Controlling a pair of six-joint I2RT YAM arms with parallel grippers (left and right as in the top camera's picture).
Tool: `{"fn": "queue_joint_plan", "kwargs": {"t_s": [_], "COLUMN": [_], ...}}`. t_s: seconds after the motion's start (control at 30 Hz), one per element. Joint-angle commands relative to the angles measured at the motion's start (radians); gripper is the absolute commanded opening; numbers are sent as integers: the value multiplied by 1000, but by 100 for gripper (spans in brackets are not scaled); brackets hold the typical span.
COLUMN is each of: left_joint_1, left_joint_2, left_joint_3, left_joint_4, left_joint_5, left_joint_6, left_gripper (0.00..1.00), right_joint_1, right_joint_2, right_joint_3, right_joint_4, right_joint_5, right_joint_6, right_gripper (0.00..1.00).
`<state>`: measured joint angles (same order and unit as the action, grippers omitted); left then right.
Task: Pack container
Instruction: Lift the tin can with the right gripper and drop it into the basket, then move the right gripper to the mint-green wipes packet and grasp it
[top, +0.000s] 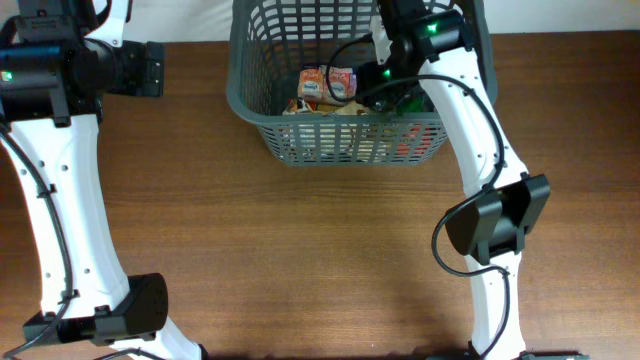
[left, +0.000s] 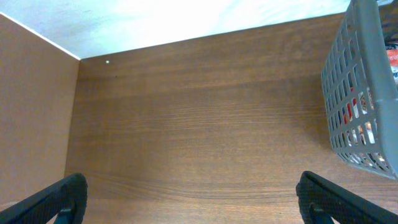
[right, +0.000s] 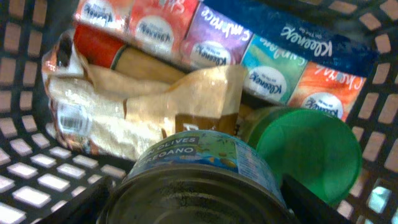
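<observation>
The container, a dark grey lattice basket (top: 330, 142), stands at the table's back centre; its wall also shows in the left wrist view (left: 357, 99) and the right wrist view (right: 25, 106). My right gripper (top: 386, 80) reaches down inside the basket. In the right wrist view, the right gripper (right: 199, 208) is opening over a tin can (right: 199, 180) with a blue-green olives label. It is just above the goods inside. My left gripper (top: 160, 68) is open and empty over bare table at the far left (left: 193, 193).
Inside the basket lie a multipack of tissue packets (right: 249, 50), a crumpled brown paper bag (right: 168, 99) and a green-lidded jar (right: 311, 152) next to the can. The wooden table (top: 300, 250) stretches in front of the basket.
</observation>
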<state>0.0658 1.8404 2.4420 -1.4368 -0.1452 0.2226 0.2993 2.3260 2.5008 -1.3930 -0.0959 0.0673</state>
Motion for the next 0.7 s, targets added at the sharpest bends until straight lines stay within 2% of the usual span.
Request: {"fn": "queue_joint_plan", "kwargs": {"t_s": [0.0,0.03,0.2,0.27,0.4,0.57,0.67], "left_joint_1": [2,2,2,2,2,2,2], "left_joint_2": [1,1,1,1,1,1,1], "left_joint_3": [-4,-4,-4,-4,-4,-4,-4], "left_joint_4": [-1,-1,-1,-1,-1,-1,-1], "left_joint_5": [11,11,11,11,11,11,11], "left_joint_6": [-13,-13,-13,-13,-13,-13,-13], "left_gripper": [99,99,99,99,99,99,99], "right_joint_1": [1,1,1,-6,-74,-314,-500], "right_joint_2": [-93,-108,-218,-267,-384,-458,-446], "right_joint_3": [62,76,191,237,285,285,262], "right_joint_4": [-29,-32,-37,-43,-44,-55,-78], "right_joint_5": [-5,-5,3,87,372,419,325], "right_joint_6": [-31,-31,-34,-34,-5,119,172], "right_gripper": [93,99,99,99,99,99,99]}}
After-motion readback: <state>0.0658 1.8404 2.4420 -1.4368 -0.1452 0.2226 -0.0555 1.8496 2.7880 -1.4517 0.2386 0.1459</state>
